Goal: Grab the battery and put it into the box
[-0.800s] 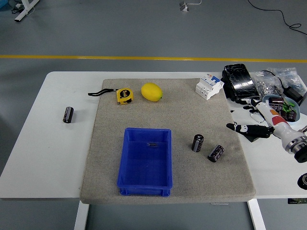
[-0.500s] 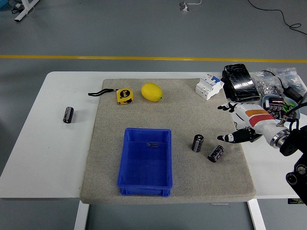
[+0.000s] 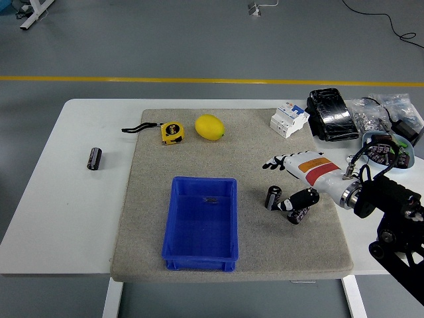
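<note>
Two black cylindrical batteries lie on the grey mat right of the blue box [image 3: 173,218]. One battery [image 3: 272,197] stands upright; the other [image 3: 299,213] lies on its side, partly covered by my thumb. My right hand [image 3: 283,182] reaches in from the right and hovers open over these two, fingers spread above the upright one, grasping nothing. A third battery [image 3: 95,158] lies far off on the white table at the left. The box holds only a small dark mark on its floor. My left hand is out of view.
At the back of the mat [image 3: 152,199] are a yellow tape measure [image 3: 172,132] and a lemon [image 3: 209,127]. A white circuit breaker [image 3: 289,119], a black pack [image 3: 331,114], bags of small parts [image 3: 384,111] and a bowl [image 3: 392,150] crowd the right side.
My right hand has moved left from the table's right edge onto the mat and now hovers over the two batteries. The batteries and the box have not moved.
</note>
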